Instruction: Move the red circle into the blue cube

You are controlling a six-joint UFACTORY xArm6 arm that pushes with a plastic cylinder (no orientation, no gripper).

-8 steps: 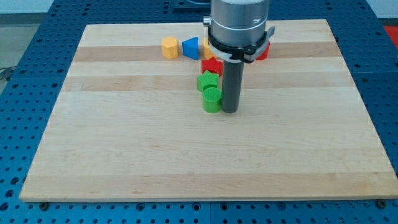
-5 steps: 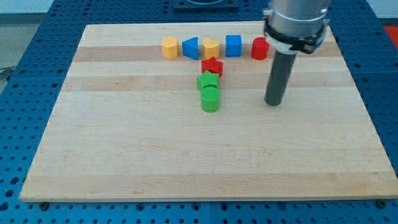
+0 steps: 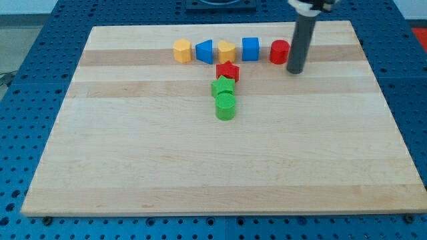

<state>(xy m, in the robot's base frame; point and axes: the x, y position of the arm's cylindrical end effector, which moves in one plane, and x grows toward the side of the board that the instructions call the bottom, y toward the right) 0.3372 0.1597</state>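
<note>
The red circle [image 3: 279, 51] stands near the view's top, right of centre. The blue cube [image 3: 250, 49] stands a short gap to its left, apart from it. My tip [image 3: 295, 70] rests on the board just right of the red circle and slightly below it, very close to it; I cannot tell if they touch.
Left of the blue cube in the same row are a yellow block [image 3: 227, 51], a blue triangular block [image 3: 205, 51] and an orange hexagon [image 3: 182, 51]. Below them run a red star [image 3: 228, 71], a green star [image 3: 223, 87] and a green circle [image 3: 226, 106].
My tip has moved from beside the green circle to the view's right, then up towards the top, ending beside the red circle. The green circle has moved slightly left; no other block has moved.
</note>
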